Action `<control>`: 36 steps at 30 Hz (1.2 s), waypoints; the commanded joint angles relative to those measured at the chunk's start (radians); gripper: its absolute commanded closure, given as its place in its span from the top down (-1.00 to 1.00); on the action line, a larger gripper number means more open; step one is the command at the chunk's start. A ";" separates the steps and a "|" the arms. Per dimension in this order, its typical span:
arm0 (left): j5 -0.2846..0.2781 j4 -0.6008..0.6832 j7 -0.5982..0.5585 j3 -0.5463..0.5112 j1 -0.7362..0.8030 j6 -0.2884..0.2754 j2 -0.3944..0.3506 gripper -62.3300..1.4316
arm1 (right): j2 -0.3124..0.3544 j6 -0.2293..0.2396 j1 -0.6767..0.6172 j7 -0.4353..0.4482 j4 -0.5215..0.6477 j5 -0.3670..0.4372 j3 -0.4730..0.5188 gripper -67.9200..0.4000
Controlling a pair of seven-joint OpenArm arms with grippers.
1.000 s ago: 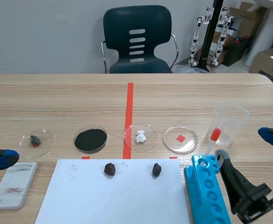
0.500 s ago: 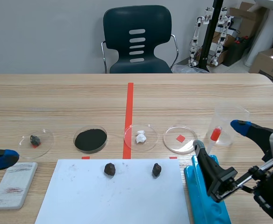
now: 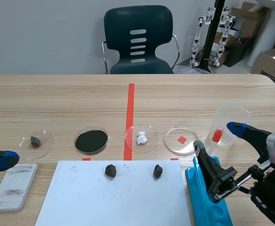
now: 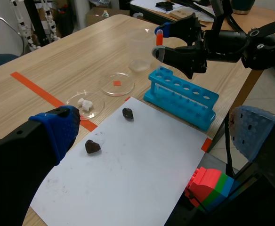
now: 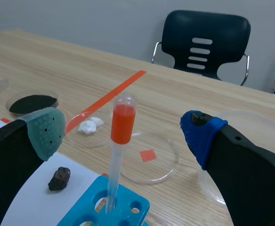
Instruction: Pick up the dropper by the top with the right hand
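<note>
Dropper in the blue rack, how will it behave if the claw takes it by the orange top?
The dropper looks light, its orange bulb probably soft and squashy. Its thin stem stands loosely in the rack, so it may tilt or swing.

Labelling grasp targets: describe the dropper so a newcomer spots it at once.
On the right of the table, near the robot, lies a blue rack. The dropper stands in its far-end hole, between the open fingers of the right gripper. Unlike the clear beaker and dish beyond it, it is a thin clear tube with an orange-red bulb on top.
</note>
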 commanded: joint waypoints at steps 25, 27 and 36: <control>-0.010 0.008 -0.016 0.004 0.008 -0.003 0.008 1.00 | 0.011 0.000 0.003 0.033 0.021 0.007 0.005 0.25; -0.010 0.008 -0.016 0.004 0.008 -0.003 0.008 1.00 | 0.011 0.000 0.003 0.033 0.021 0.007 0.005 0.25; -0.010 0.008 -0.016 0.004 0.008 -0.003 0.008 1.00 | 0.011 0.000 0.003 0.033 0.021 0.006 0.005 0.25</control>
